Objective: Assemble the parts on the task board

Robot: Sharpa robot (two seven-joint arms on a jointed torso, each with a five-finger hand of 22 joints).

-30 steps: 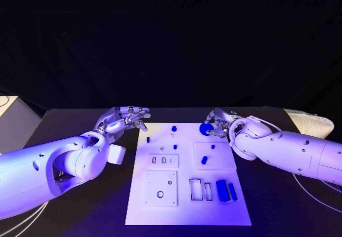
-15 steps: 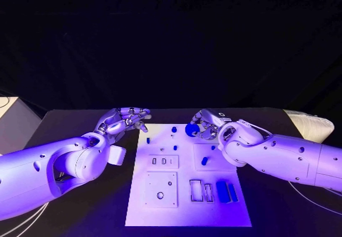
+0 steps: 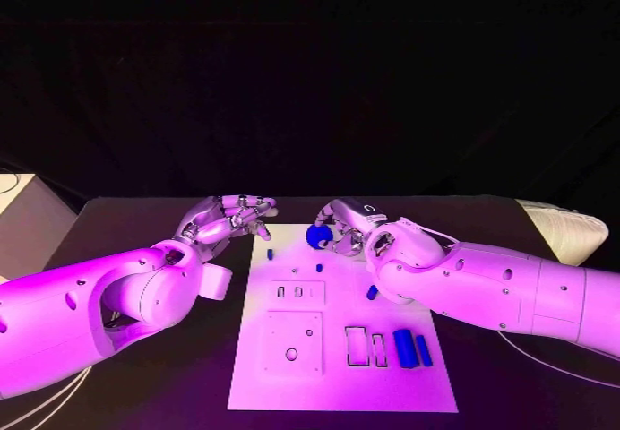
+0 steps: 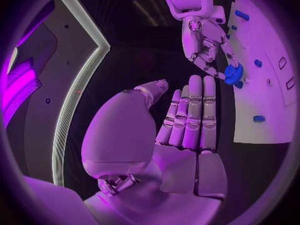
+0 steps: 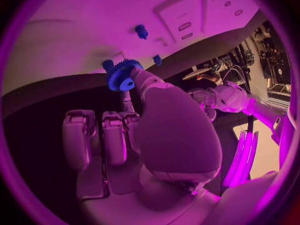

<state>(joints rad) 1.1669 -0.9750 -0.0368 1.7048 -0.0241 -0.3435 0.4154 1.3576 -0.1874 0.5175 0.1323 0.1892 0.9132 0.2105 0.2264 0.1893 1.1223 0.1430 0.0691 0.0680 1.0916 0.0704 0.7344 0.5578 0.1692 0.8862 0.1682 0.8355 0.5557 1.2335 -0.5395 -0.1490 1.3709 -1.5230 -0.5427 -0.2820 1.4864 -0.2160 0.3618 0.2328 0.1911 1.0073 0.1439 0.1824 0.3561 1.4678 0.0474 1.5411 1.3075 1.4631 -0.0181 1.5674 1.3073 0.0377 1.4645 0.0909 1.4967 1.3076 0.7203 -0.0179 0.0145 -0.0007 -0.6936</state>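
The white task board lies in the middle of the black table. My right hand hovers over the board's far edge and pinches a blue gear between thumb and finger. The right wrist view shows the gear at the fingertips, just above the board. My left hand is beside the board's far left corner, fingers loosely bent and close together, holding nothing. In the left wrist view the left hand faces the right hand and the gear.
Small blue pegs stand on the board. Two blue bars lie near its right edge, beside rectangular slots. A pale padded object sits at the table's right edge.
My right hand has carried the gear leftward along the board's far edge, from the far right corner to the far middle. The left hand has stayed put.
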